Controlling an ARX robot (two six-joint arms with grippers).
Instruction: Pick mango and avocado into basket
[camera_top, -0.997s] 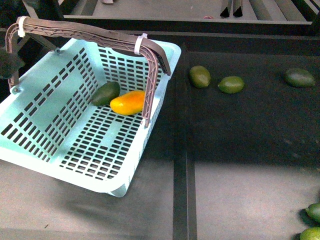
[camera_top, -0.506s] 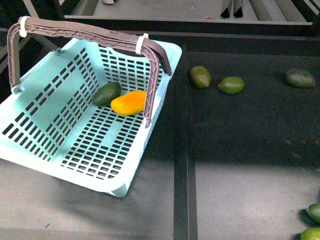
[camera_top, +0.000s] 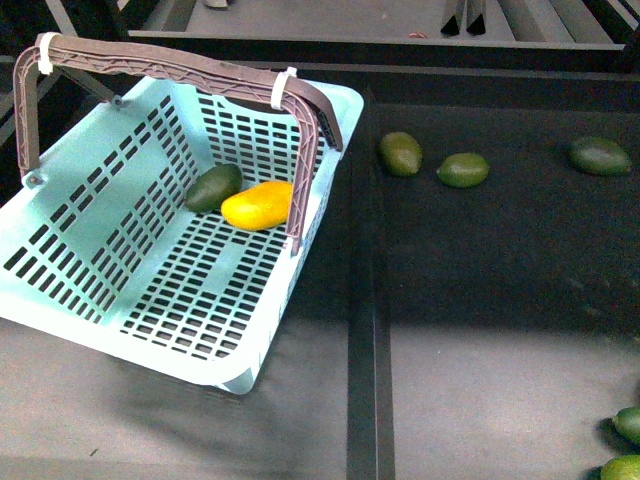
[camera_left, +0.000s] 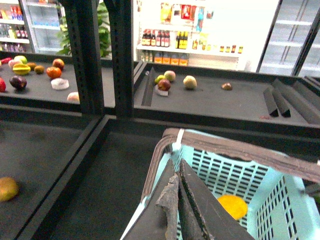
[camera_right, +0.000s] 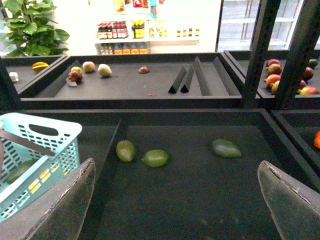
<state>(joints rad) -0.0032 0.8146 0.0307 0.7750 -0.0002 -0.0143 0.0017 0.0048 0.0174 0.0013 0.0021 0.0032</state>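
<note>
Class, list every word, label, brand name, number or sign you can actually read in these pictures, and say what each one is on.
None can be read.
The bottles on the far shop shelf carry labels, too small and blurred to read.
The packets above them: print blurred.
The basket, mango and avocado show no text.

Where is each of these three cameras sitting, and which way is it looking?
Front: on the robot's body, looking down at the basket holding the mango and avocado; no arm shows.
Left wrist: on the left arm, above the basket's handle; the shut left gripper shows.
Right wrist: on the right arm, facing the shelf; the open right gripper shows.
Shared: the basket appears in all three, and the mango in the front and left wrist views.
</note>
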